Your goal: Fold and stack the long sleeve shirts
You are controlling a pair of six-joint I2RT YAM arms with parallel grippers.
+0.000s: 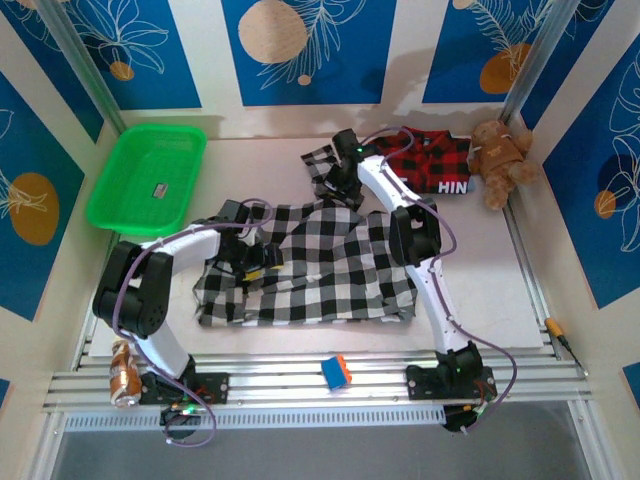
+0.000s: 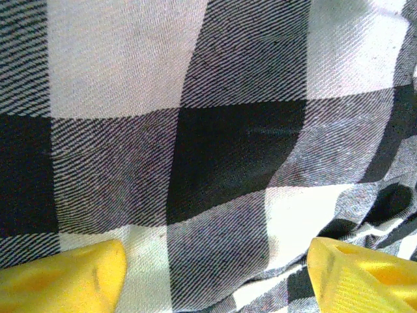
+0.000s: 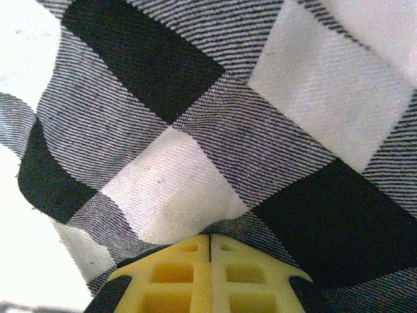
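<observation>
The black-and-white checked shirt [image 1: 320, 270] lies spread across the middle of the table, with one part [image 1: 322, 160] drawn up toward the back. My right gripper [image 1: 338, 182] is at that raised part. In the right wrist view its yellow fingers [image 3: 210, 274] are pressed together, with checked cloth [image 3: 169, 189] pinched at their tips. My left gripper [image 1: 265, 260] hovers over the shirt's left half. Its yellow fingertips [image 2: 65, 277] stand wide apart just above wrinkled checked cloth [image 2: 234, 163], gripping nothing. The red-and-black plaid shirt [image 1: 425, 160] lies folded at the back right, showing white letters on a black band.
A green plastic basket [image 1: 150, 175] sits at the back left. A brown teddy bear [image 1: 503, 160] leans in the back right corner beside the plaid shirt. A small blue and orange object [image 1: 336, 371] rests on the front rail, and a can [image 1: 125, 378] lies by the left arm's base.
</observation>
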